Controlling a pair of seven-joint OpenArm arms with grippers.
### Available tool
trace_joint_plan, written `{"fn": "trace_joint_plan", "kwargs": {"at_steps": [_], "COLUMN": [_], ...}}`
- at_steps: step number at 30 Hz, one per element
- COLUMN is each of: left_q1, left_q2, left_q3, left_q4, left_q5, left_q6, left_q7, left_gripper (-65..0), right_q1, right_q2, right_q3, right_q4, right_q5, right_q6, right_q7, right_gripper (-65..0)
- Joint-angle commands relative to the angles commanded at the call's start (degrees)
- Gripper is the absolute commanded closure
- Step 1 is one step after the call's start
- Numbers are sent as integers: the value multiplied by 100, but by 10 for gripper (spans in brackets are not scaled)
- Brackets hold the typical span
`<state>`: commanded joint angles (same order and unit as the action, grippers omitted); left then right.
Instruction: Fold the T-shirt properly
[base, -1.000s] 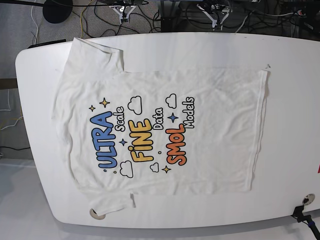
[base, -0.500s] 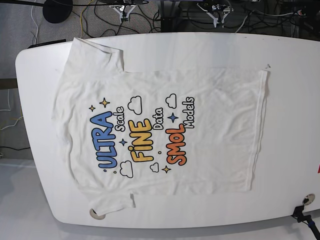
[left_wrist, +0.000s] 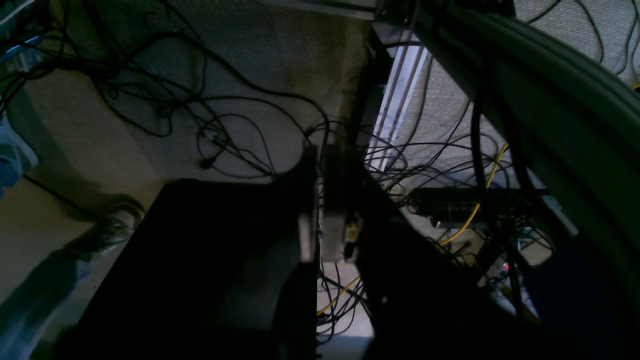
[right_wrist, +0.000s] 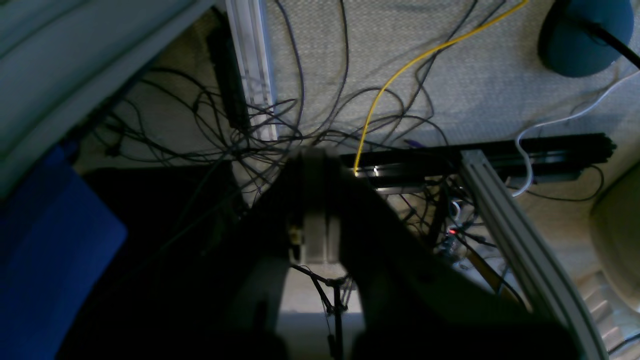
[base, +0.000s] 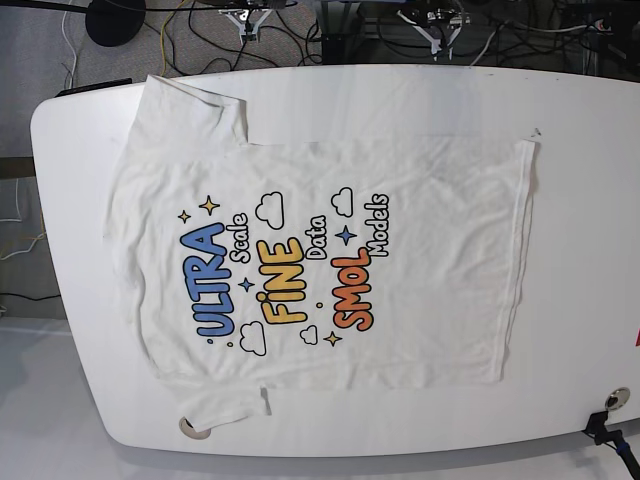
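Observation:
The white T-shirt (base: 330, 260) lies flat on the white table (base: 590, 100) with the "ULTRA FINE SMOL" print facing up. Its collar end is to the left and its hem to the right. One sleeve points to the top left and the other lies at the bottom left. Both grippers hang behind the table's far edge, off the shirt. The left gripper (left_wrist: 320, 155) is shut and empty over floor cables, and also shows in the base view (base: 437, 25). The right gripper (right_wrist: 315, 155) is shut and empty, and also shows in the base view (base: 247, 18).
Tangled cables (base: 200, 40) and aluminium frame rails (right_wrist: 252, 70) lie on the floor behind the table. A black clamp (base: 605, 425) sits at the table's near right corner. A round fitting (base: 190, 428) peeks out under the near sleeve.
The left gripper at the far edge has shifted slightly to the right. The shirt and the right gripper have not moved.

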<state>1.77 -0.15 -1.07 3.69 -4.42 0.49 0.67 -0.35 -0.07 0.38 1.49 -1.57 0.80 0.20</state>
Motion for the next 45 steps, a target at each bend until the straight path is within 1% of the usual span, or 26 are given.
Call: {"fn": "trace_joint_plan", "kwargs": {"at_steps": [5, 6, 16, 24, 26, 27, 36, 45], "left_q1": [-10, 1, 3, 185, 355, 144, 177, 177], "left_q2": [3, -4, -11, -228, -289, -199, -215, -240], "left_q3": [23, 22, 24, 81, 60, 80, 59, 76], "left_q4": [-46, -39, -67, 119, 373, 118, 94, 109], "left_q5": [-6, 12, 29, 31, 50, 29, 7, 17], "left_q6": [13, 24, 30, 23, -65, 26, 10, -5], "left_q7": [46, 46, 62, 23, 8, 56, 33, 54], "left_gripper": [-2, -2, -1, 0, 0, 0, 0, 0], "right_q1": [25, 29, 12, -64, -143, -59, -80, -83], "right_q2": [15, 20, 16, 93, 160, 27, 10, 20], "right_q3": [-3, -6, 15, 57, 40, 6, 43, 19], "right_q4": [3, 25, 37, 308, 528, 318, 358, 379], "right_q5": [-29, -33, -15, -34, -10, -45, -94, -77], "right_q6": [-13, 8, -34, -63, -33, 16, -2, 16], "right_q7": [-9, -27, 17, 34, 65, -32, -29, -80], "right_gripper": [0, 0, 0, 0, 0, 0, 0, 0]}}
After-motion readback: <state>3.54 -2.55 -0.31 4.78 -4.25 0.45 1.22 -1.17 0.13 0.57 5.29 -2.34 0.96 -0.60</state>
